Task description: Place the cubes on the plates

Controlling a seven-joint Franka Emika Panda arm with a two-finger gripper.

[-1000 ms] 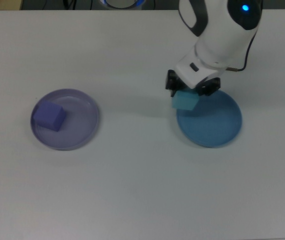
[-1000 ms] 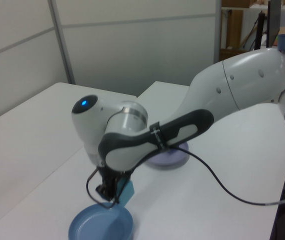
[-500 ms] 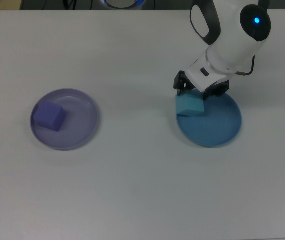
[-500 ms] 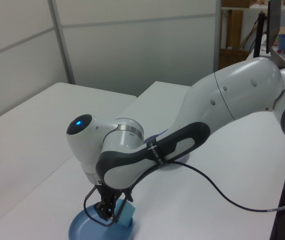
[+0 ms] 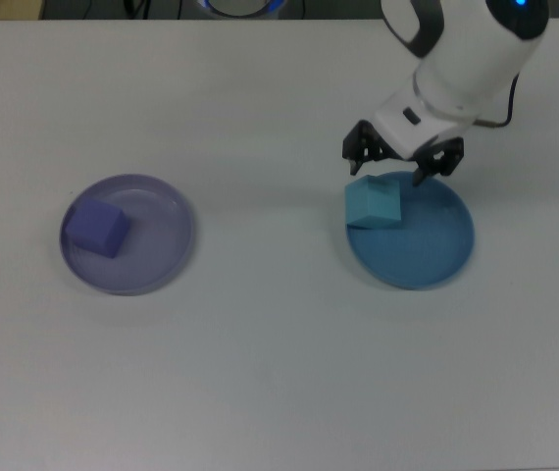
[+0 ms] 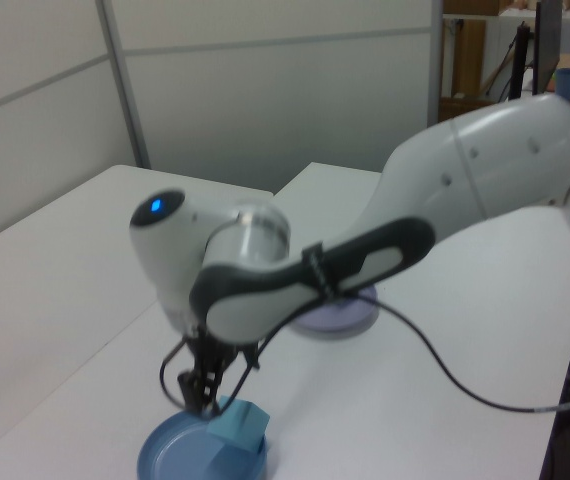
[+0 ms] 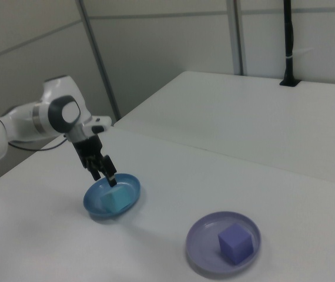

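Observation:
The turquoise cube (image 5: 373, 202) rests on the blue plate (image 5: 427, 250), against its rim on the top view's left. My gripper (image 5: 389, 169) hangs just above and behind the cube, open, holding nothing. The left view shows the same cube (image 6: 240, 424) on the blue plate (image 6: 170, 455), with the gripper (image 6: 203, 398) lifted beside it. On the top view's left, the purple cube (image 5: 97, 228) lies on the lavender plate (image 5: 162, 255). In the right view the gripper (image 7: 104, 171) is over the blue plate (image 7: 129, 183), and the purple cube (image 7: 236, 242) sits on the lavender plate (image 7: 205, 241).
White tabletop (image 5: 260, 343) lies all around both plates. A black cable (image 6: 445, 380) trails from the arm across the table in the left view. A black post (image 7: 288, 41) stands at the far table edge in the right view.
My gripper lowered the turquoise cube onto the blue plate, let go of it and rose; its fingers now stand apart above the cube.

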